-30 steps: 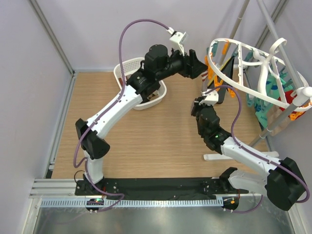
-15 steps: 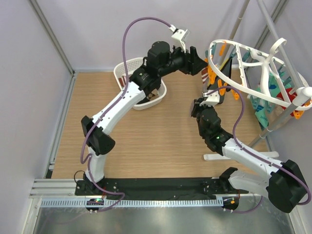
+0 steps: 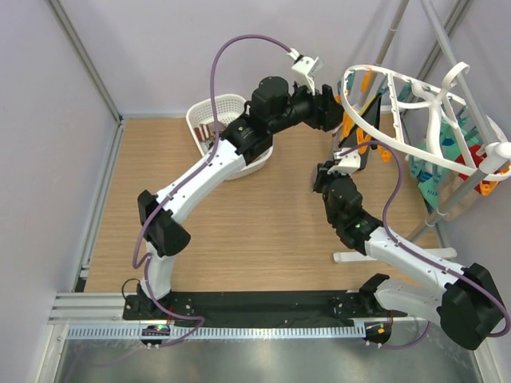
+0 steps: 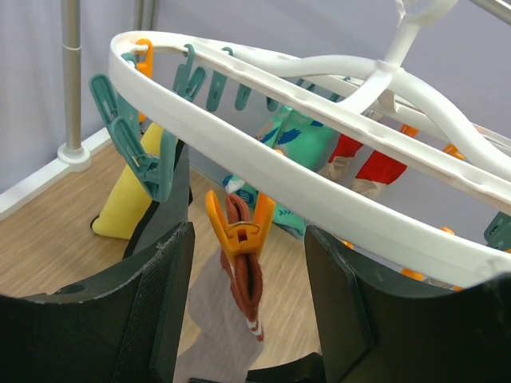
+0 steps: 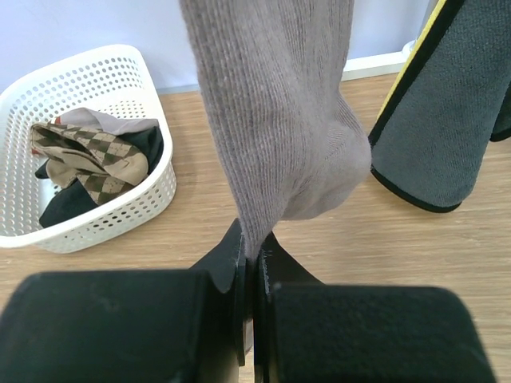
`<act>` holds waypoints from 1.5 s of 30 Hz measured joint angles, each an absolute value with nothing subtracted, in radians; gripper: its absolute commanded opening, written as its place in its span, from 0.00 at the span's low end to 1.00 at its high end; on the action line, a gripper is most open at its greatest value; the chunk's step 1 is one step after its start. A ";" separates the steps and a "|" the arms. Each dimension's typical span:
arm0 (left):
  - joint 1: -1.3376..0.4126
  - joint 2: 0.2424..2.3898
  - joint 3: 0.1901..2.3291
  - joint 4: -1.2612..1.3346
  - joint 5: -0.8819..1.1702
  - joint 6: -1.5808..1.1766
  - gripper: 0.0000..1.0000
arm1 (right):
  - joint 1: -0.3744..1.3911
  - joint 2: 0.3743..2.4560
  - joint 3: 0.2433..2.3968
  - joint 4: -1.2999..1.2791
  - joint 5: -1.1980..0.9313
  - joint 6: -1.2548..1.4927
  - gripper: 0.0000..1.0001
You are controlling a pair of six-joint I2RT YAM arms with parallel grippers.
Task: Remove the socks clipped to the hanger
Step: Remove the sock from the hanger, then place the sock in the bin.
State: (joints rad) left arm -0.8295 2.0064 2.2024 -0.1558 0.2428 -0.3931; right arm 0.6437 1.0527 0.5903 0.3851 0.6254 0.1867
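The white hanger (image 4: 263, 155) crosses the left wrist view, with teal and orange pegs under its rim. One orange peg (image 4: 239, 231) clamps a grey sock (image 4: 219, 315) by its rust-brown cuff. My left gripper (image 4: 249, 307) is open, one finger on each side of that peg and cuff, touching neither. Below, my right gripper (image 5: 254, 271) is shut on the toe end of the same grey sock (image 5: 279, 120), which hangs taut above it. Teal (image 4: 307, 148), red (image 4: 375, 163) and dark socks (image 5: 447, 120) still hang from the hanger (image 3: 397, 149).
A white perforated basket (image 5: 120, 72) sits at the back left on the wooden floor, with a diamond-checked sock (image 5: 96, 159) and dark socks inside. The hanger's metal stand (image 3: 447, 203) rises at the right. A grey pole (image 4: 72, 80) stands by the wall.
My left arm has swung right toward the hanger, bringing its open fingers around the orange peg. The right gripper has kept its hold on the grey sock, almost still.
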 measured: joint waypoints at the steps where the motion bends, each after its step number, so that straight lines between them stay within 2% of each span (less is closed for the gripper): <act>1: -0.830 2.007 2.202 -0.150 0.239 -0.393 0.61 | 0.644 1.051 0.590 0.385 0.624 0.187 0.01; 23: -0.830 2.094 2.220 -0.038 0.220 -0.459 0.59 | 0.644 1.025 0.545 0.386 0.599 0.211 0.01; 27: -0.830 2.094 2.215 -0.017 0.220 -0.468 0.52 | 0.644 1.021 0.545 0.387 0.598 0.213 0.01; 30: -0.830 2.094 2.214 -0.007 0.220 -0.476 0.31 | 0.644 1.014 0.545 0.387 0.598 0.213 0.01; 31: -0.830 2.094 2.214 -0.004 0.220 -0.476 0.11 | 0.644 1.014 0.545 0.387 0.597 0.214 0.01; 32: -0.830 2.094 2.214 -0.002 0.219 -0.478 0.03 | 0.644 1.014 0.545 0.387 0.596 0.214 0.01; 33: -0.830 2.094 2.214 0.006 0.221 -0.482 0.00 | 0.644 1.014 0.545 0.385 0.595 0.214 0.01; 41: -0.830 2.092 2.214 0.015 0.213 -0.517 0.00 | 0.644 1.014 0.543 0.373 0.588 0.223 0.01; 42: -0.830 2.092 2.214 0.015 0.212 -0.517 0.05 | 0.644 1.014 0.542 0.371 0.587 0.225 0.01; 43: -0.830 2.091 2.212 0.015 0.211 -0.517 0.35 | 0.644 1.012 0.539 0.366 0.585 0.229 0.01; 44: -0.830 2.088 2.207 0.017 0.209 -0.514 0.49 | 0.644 1.010 0.538 0.360 0.580 0.234 0.01; 45: -0.830 2.080 2.191 0.019 0.206 -0.511 0.70 | 0.644 1.006 0.538 0.350 0.573 0.238 0.01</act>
